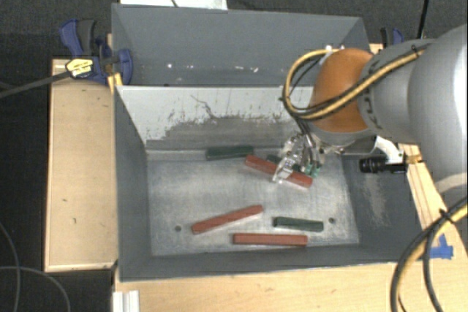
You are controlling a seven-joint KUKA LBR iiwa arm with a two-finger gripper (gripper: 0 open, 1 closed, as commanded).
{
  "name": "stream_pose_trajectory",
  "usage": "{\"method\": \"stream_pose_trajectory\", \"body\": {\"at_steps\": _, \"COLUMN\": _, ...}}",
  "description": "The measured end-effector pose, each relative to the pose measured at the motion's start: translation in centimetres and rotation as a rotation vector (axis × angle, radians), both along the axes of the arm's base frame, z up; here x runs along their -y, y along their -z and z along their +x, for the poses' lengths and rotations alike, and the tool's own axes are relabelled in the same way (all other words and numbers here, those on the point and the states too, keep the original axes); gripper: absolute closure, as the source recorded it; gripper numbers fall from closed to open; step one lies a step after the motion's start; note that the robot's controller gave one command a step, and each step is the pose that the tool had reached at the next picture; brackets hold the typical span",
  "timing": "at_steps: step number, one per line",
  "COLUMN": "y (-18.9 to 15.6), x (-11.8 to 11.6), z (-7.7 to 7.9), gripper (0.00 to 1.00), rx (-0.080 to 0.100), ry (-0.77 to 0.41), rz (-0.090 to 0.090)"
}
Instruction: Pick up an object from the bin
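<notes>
Six sticks are lying in the bin (135, 179). Three are red: the back red stick (257, 163), the middle red stick (227, 219) and the front red stick (270, 239). Three are green: the back green stick (229, 153), the front green stick (297, 224) and one partly hidden behind the gripper.

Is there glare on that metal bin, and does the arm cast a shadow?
Camera view: a broad bright band spans the bin's inner back wall; its floor is evenly lit; a dim shadow seems to lie beneath the arm, beside the gripper.
</notes>
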State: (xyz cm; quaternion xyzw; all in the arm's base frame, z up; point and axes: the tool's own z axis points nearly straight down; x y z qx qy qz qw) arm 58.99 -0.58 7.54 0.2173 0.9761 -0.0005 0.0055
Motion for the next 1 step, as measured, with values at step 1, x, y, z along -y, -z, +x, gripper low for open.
{"method": "stream_pose_trajectory", "body": {"at_steps": 1, "y": 0.0, "x": 0.0, "z": 0.0, "gripper": 1.0, "rx": 0.0, "ry": 0.0, "rz": 0.0}}
